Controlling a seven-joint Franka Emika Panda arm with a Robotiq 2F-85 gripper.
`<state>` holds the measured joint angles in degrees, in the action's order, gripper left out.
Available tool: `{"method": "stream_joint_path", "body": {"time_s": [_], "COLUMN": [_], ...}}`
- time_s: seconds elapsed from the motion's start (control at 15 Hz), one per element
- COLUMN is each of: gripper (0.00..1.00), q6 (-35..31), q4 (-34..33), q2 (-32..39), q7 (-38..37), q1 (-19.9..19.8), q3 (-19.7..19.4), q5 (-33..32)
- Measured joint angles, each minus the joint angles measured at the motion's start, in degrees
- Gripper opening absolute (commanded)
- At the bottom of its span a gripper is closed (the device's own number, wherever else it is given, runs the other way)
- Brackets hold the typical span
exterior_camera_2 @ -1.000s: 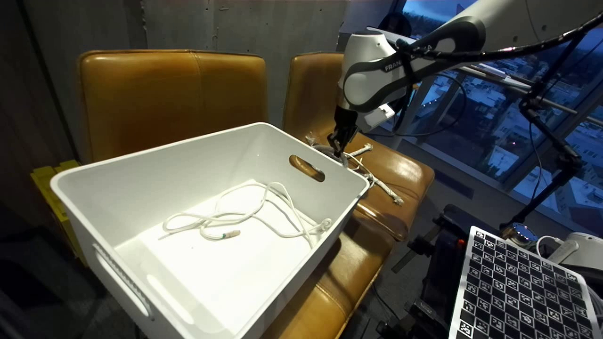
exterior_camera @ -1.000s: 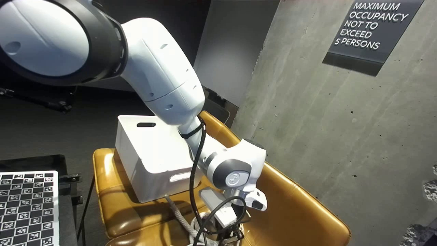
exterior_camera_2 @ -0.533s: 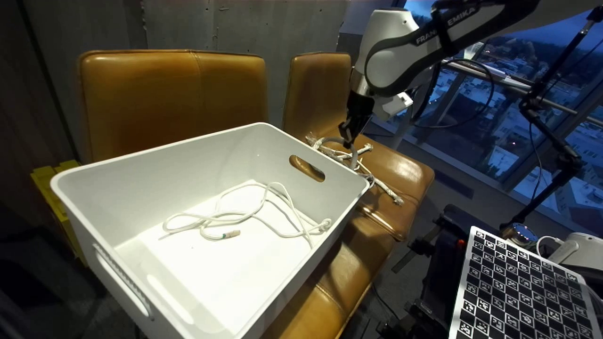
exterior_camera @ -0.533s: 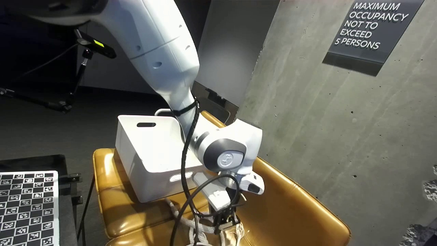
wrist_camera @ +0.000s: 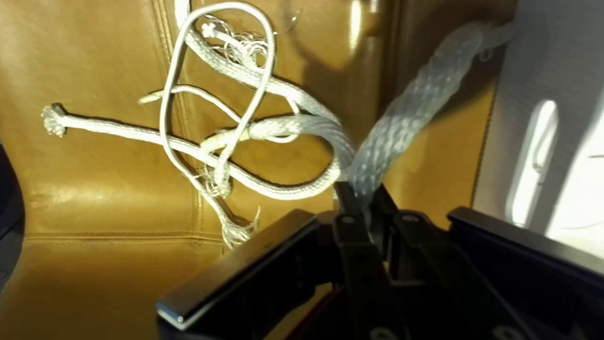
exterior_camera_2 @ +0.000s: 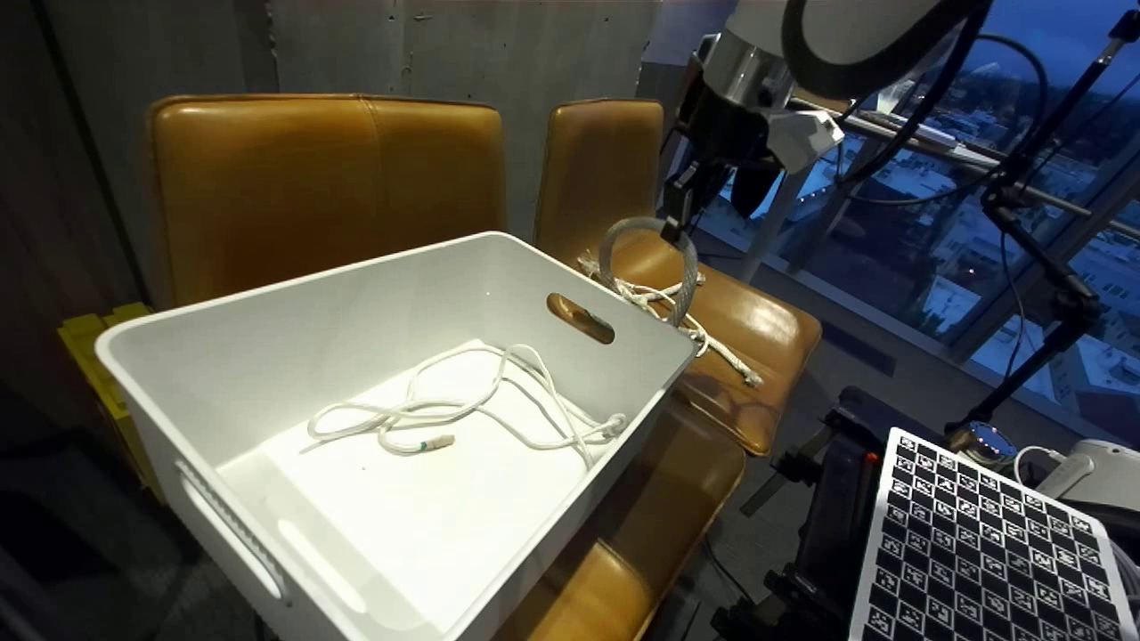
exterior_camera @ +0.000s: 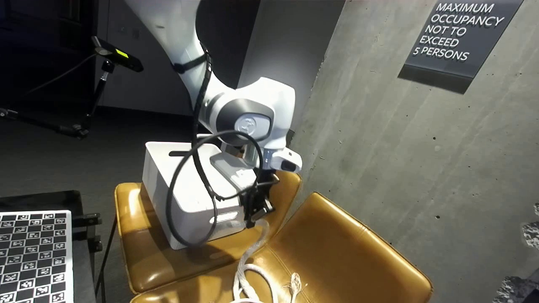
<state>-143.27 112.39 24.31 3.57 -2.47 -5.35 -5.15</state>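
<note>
Holds, at the end effector (exterior_camera_2: 674, 233), a thick grey-white rope (wrist_camera: 403, 118), clamped with the jaws nearly together. Hangs over tan leather chairs (wrist_camera: 94, 189), near a pale grey bin (exterior_camera_2: 356, 329), and falls away on both sides of the grip in a loose arch. Note on the seat below a tangle of thinner white cord (wrist_camera: 165, 113), with a frayed end (wrist_camera: 54, 120) off to one side. Cannot tell which of these strands to count as part of the gripped rope. See also, inside the bin, a slim white cord (exterior_camera_2: 396, 413) in loose loops.

Likely handles as light and soft, with a little spring in the braid: bends freely, holds no firm shape, and probably sways from the grip. Seems hardly fragile along the body, more so at the unravelling tips. May prove slightly slick from the smooth weave, so calls for a firm pinch. Best taken square across the thick braid, around mid-length, well apart from frays and crossings. Risks shedding threads if gripped at the tips.
</note>
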Motion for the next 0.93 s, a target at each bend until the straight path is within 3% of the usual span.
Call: {"method": "stream_joint_path", "body": {"time_s": [0.47, 0.93], "gripper": [0.03, 0.03], "q6": [-0.02, 5.84], "q4": [11.07, 10.38], "q2": [-17.79, -30.12], "q7": [-7.61, -18.68], "q1": [7.83, 14.23], "q3": [5.73, 15.95], "q5": [-0.1, -1.94]}}
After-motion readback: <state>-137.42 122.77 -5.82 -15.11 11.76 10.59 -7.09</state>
